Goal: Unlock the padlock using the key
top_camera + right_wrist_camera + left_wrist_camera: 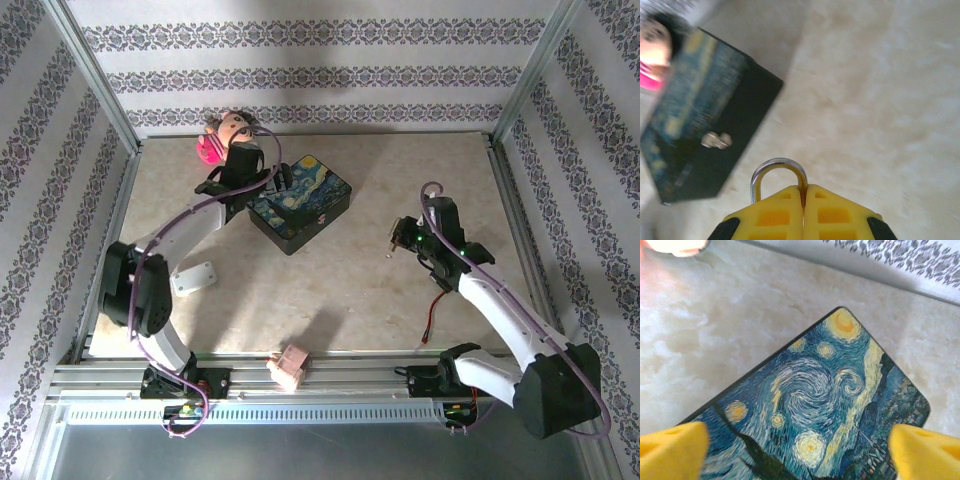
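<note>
The padlock [778, 172] is pinched between the yellow fingers of my right gripper [803, 187]; its silvery shackle loop sticks out past the tips and its body is hidden. In the top view my right gripper [396, 238] hangs over bare table to the right of the starry-night box [300, 200]. My left gripper [800, 455] is open above the painted box lid [825, 400], with nothing between its pads. A small silvery piece [716, 140] sits on the box edge; I cannot tell if it is the key.
A doll with a pink body [225, 135] lies at the back left behind the left gripper [258, 182]. A white bracket [195, 277] sits by the left arm, a pinkish block [292, 368] on the front rail, and a red cable [432, 318] beside the right arm.
</note>
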`<state>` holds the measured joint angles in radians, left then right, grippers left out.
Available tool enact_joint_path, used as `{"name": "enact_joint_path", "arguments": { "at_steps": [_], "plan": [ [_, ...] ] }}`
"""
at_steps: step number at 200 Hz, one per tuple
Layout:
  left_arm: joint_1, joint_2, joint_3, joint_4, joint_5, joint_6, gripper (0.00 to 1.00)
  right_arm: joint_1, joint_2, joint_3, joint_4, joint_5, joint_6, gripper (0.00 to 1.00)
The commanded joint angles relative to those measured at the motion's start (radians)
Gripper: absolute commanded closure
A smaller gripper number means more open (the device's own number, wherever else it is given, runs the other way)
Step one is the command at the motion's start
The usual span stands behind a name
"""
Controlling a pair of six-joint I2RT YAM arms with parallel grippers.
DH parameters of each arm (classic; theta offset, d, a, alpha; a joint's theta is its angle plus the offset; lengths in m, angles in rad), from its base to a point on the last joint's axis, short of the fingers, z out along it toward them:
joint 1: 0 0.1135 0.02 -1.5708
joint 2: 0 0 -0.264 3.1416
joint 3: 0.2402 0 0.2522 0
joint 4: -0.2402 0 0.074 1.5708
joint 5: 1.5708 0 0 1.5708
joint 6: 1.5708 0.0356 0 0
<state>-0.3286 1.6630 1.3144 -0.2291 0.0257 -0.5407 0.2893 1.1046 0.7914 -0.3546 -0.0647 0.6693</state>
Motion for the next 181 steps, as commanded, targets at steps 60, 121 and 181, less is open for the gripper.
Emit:
{"name": "enact_joint_path", "arguments": {
  "at_steps": [60, 121, 181],
  "plan": [
    [0.046, -0.143, -0.236, -0.091, 0.082, -0.201, 0.00, -0.005, 0.251, 0.255, -0.397, 0.065, -0.240, 1.00],
    [0.042, -0.104, -0.294, 0.002, 0.156, -0.237, 0.01, 0.031, 0.510, 0.449, -0.495, 0.114, -0.353, 1.00],
    [0.043, -0.052, -0.287, 0.052, 0.189, -0.250, 0.07, 0.042, 0.808, 0.630, -0.533, 0.124, -0.402, 1.00]
  ]
}}
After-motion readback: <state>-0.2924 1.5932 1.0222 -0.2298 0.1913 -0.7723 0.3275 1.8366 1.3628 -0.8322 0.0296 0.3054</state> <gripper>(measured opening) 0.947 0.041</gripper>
